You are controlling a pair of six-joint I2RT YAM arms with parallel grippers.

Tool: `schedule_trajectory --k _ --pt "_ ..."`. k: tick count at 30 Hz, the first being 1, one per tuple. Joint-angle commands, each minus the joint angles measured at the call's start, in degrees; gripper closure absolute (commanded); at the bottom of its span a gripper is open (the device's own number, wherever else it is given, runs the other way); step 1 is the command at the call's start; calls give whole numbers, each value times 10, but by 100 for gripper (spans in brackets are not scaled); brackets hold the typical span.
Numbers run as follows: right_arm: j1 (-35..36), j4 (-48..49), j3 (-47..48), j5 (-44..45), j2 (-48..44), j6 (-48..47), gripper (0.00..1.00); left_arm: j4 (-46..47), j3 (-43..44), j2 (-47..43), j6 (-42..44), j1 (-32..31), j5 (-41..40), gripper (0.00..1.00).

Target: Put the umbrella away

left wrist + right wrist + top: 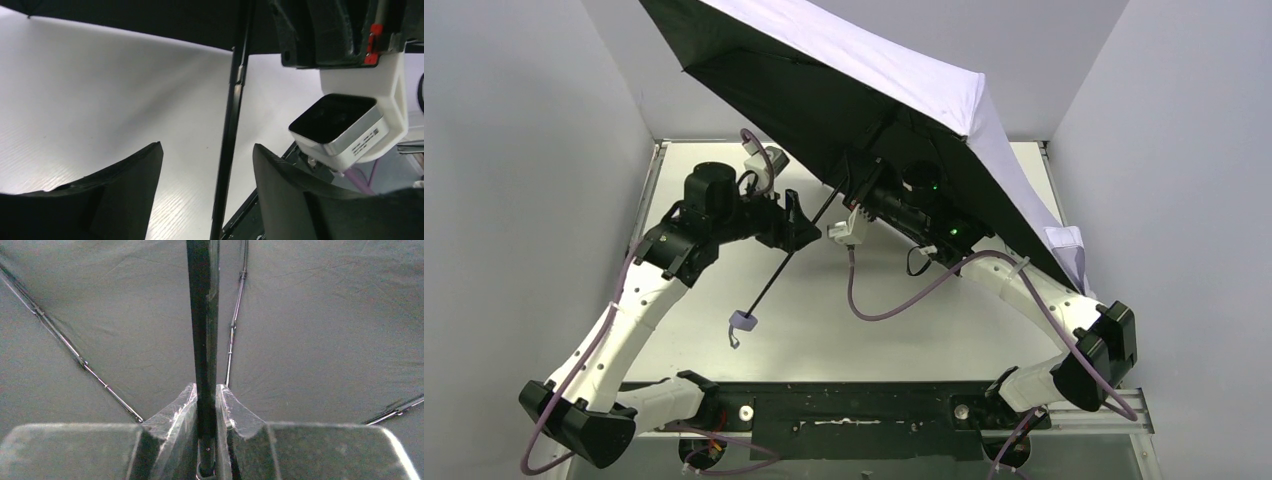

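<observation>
matt cloth umbrella canopy, thin metal ribs, glossy black shaft, matt table

Plain grey walls box in three sides, like a little booth. White table fills the bottom, black plate along the near edge. Soft, even light.

From my station I saw a white table with a faintly ribbed surface, boxed in by plain grey walls at left, right and back. A black mounting plate ran along its near edge, and a metal rail lined its left side.
</observation>
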Motion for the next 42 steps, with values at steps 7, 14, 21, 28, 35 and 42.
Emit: schedule_trajectory --k 7,14,21,28,35,42 --pt "7 104 -13 -44 -7 40 100 109 9 42 -16 -13 63 46" --pt "10 111 -23 -59 -6 40 100 131 18 66 -20 -14 96 55" --pt "10 112 -34 -57 -15 44 100 141 19 70 -16 -14 111 84" --pt "11 119 -51 -47 -32 75 79 130 31 81 -14 -14 98 100" --pt "10 68 -83 -21 -82 190 46 111 30 70 0 -13 17 100" --pt "10 138 -200 -31 -152 424 28 109 19 49 5 -15 -78 100"
